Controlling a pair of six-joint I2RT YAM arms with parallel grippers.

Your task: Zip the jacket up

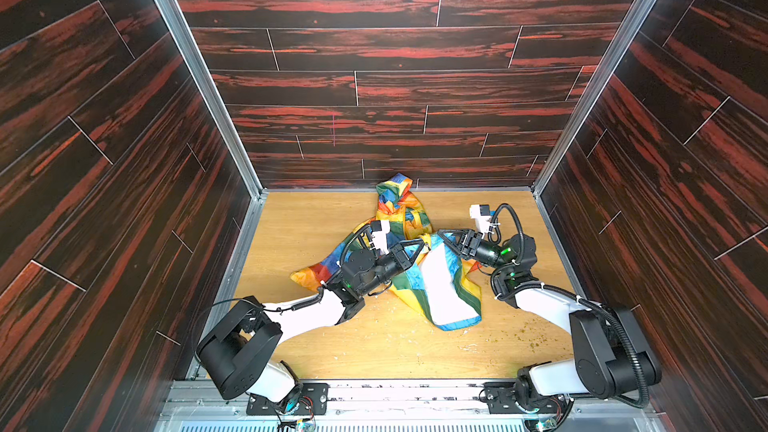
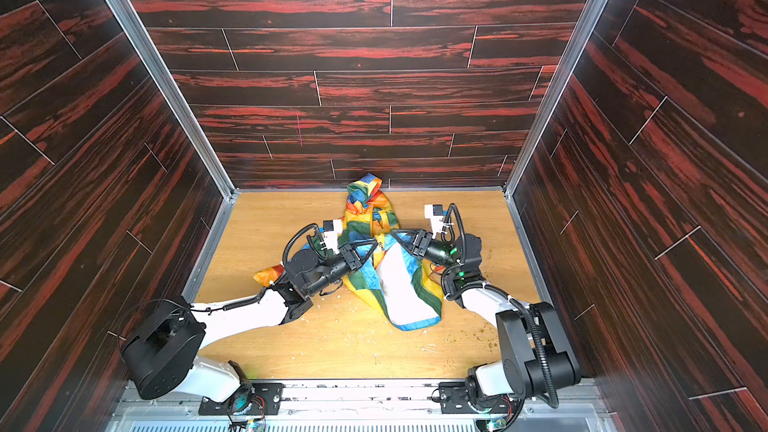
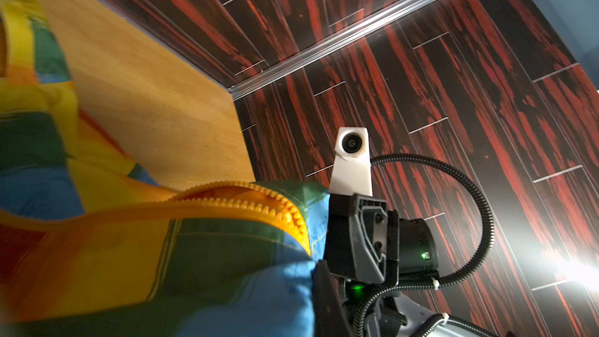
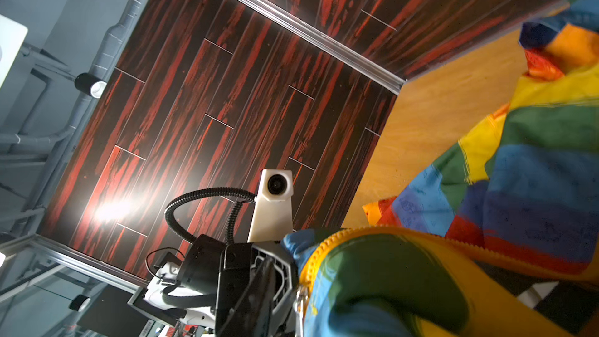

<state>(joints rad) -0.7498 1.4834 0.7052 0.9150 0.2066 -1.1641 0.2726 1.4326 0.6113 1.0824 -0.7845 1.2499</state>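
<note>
Jacket (image 1: 440,284) looks thin, slick, floppy; pinch the zipper tape (image 3: 259,204). Your L claw (image 1: 420,246) clamps its edge; R claw (image 1: 441,238) can't tell.

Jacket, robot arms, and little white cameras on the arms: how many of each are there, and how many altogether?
jacket: 1
robot arms: 2
white cameras: 2
Total: 5

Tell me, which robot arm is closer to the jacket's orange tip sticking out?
Left. The left arm lies right beside the orange tip; the right arm is across the jacket, far from it.
</note>
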